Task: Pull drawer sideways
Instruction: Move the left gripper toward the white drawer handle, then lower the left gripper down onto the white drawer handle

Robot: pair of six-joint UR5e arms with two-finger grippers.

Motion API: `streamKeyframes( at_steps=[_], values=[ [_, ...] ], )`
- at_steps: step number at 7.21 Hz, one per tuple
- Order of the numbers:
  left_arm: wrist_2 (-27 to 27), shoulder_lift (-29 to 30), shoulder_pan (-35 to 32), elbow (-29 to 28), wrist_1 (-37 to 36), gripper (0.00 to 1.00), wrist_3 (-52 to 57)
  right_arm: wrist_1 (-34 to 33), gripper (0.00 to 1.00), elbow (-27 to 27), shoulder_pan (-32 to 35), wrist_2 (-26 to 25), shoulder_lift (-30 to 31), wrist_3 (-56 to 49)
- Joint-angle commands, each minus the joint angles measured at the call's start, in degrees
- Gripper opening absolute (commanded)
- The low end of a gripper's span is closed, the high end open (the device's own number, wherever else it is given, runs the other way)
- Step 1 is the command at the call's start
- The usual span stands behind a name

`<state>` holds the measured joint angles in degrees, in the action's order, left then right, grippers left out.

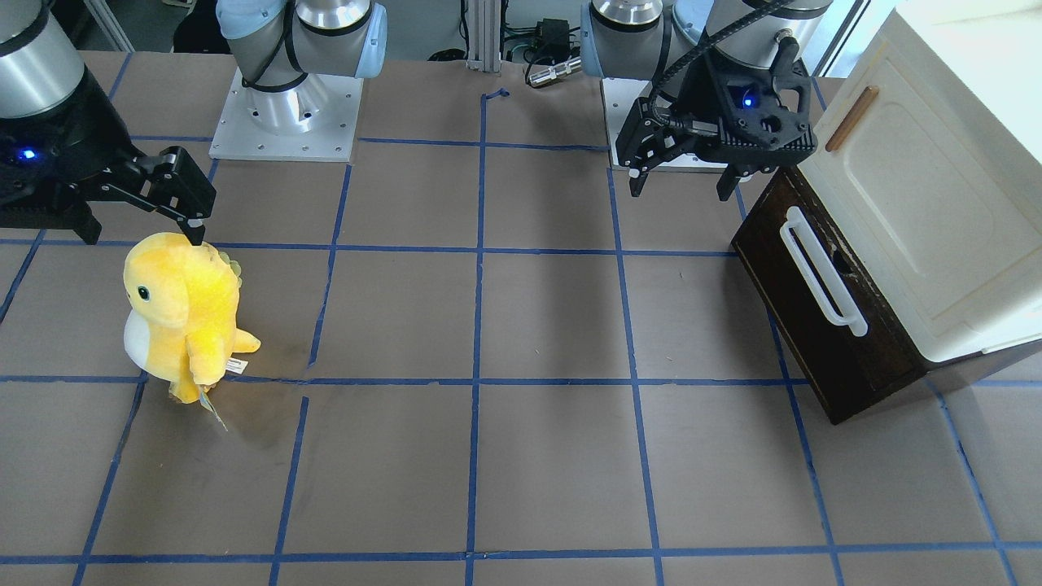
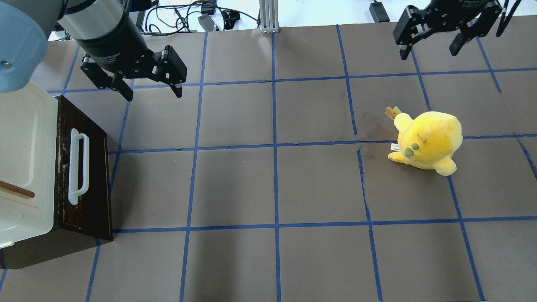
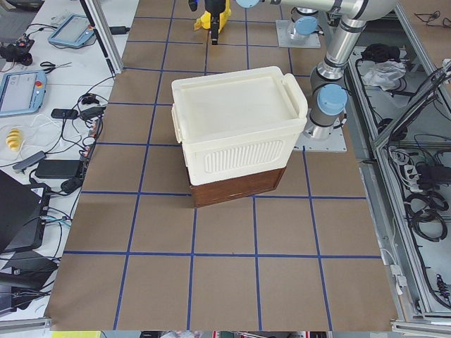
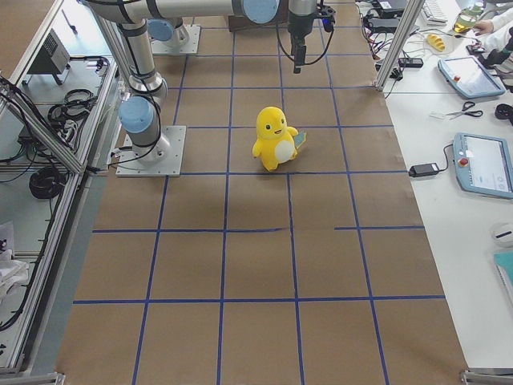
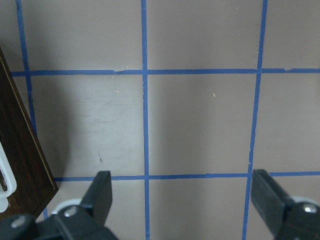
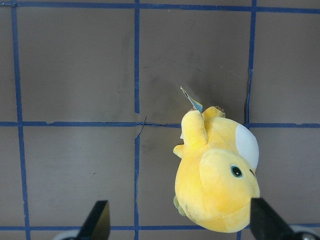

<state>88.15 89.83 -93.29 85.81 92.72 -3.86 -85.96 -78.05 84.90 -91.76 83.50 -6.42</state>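
The drawer (image 1: 802, 321) has a dark brown front and a long white bar handle (image 1: 822, 273). It sits pushed in under a cream cabinet (image 1: 920, 203) at the table's left end. It also shows in the overhead view (image 2: 94, 180) and as a corner in the left wrist view (image 5: 20, 150). My left gripper (image 2: 152, 93) is open and empty. It hovers above the table beside the drawer's far corner, clear of the handle (image 2: 78, 165). My right gripper (image 2: 428, 53) is open and empty, far off above a yellow plush (image 2: 428, 140).
The yellow plush toy (image 1: 179, 309) stands on the right half of the table, below my right gripper (image 1: 140, 232). The cream cabinet has a door with a small brown wooden handle (image 1: 851, 118). The brown table (image 2: 272, 184) is marked with a blue tape grid.
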Motion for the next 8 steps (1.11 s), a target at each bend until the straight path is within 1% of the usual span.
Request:
streamKeyframes(
  at_steps=[1, 2, 3, 4, 5, 6, 8],
  values=[
    [0.00, 0.08, -0.05, 0.06, 0.00, 1.00, -0.01, 0.00, 1.00, 0.00, 0.00, 0.00, 0.00, 0.00],
    [0.18, 1.13, -0.13, 0.32, 0.09, 1.00, -0.62, 0.00, 1.00, 0.00, 0.00, 0.00, 0.00, 0.00],
    [3.40, 2.79, -0.39, 2.24, -0.70, 1.00, -1.93, 0.00, 1.00, 0.00, 0.00, 0.00, 0.00, 0.00],
    [8.91, 3.51, -0.83, 5.04, -1.57, 1.00, -4.64, 0.00, 1.00, 0.00, 0.00, 0.00, 0.00, 0.00],
    [16.27, 4.04, -2.66, 7.33, -1.49, 1.00, -6.49, 0.00, 1.00, 0.00, 0.00, 0.00, 0.00, 0.00],
    [24.01, 5.87, -5.73, 10.06, -1.67, 1.00, -7.99, 0.00, 1.00, 0.00, 0.00, 0.00, 0.00, 0.00],
    [36.67, 10.87, -10.48, 13.23, -1.58, 1.00, -14.48, 0.00, 1.00, 0.00, 0.00, 0.00, 0.00, 0.00]
  ],
)
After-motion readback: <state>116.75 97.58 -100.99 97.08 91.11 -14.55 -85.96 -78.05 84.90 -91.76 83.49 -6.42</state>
